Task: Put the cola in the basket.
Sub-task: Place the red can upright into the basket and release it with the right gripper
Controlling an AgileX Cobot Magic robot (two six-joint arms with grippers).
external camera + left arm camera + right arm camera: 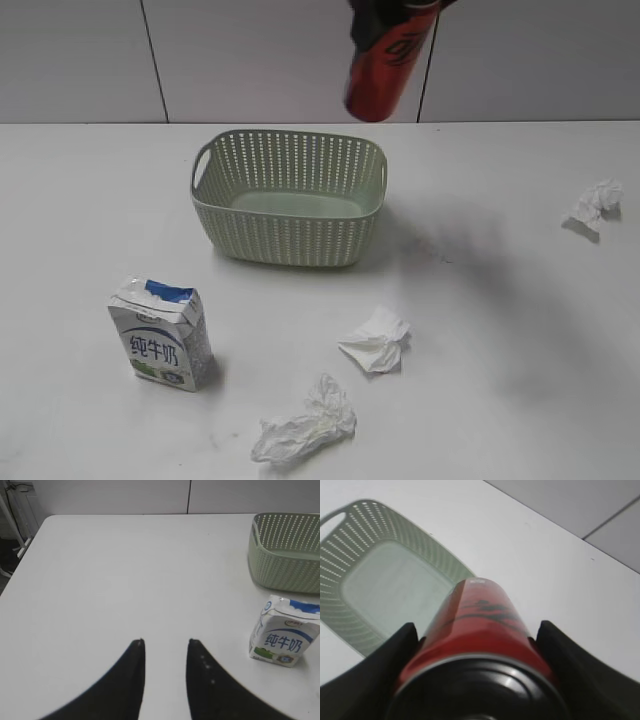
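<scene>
The red cola (385, 65) hangs tilted in the air above the far right rim of the basket (290, 240), held at the top edge of the exterior view. My right gripper (475, 630) is shut on the cola (480, 625), one finger on each side of it. Below it in the right wrist view lies the pale green basket (350, 525), with nothing inside. My left gripper (165, 642) is open and holds nothing, high over bare table left of the basket (287, 555).
A white-and-blue milk carton (162, 335) stands at the front left; it also shows in the left wrist view (284, 637). Crumpled tissues lie at the front middle (376, 340), the front edge (305, 425) and the far right (594, 203).
</scene>
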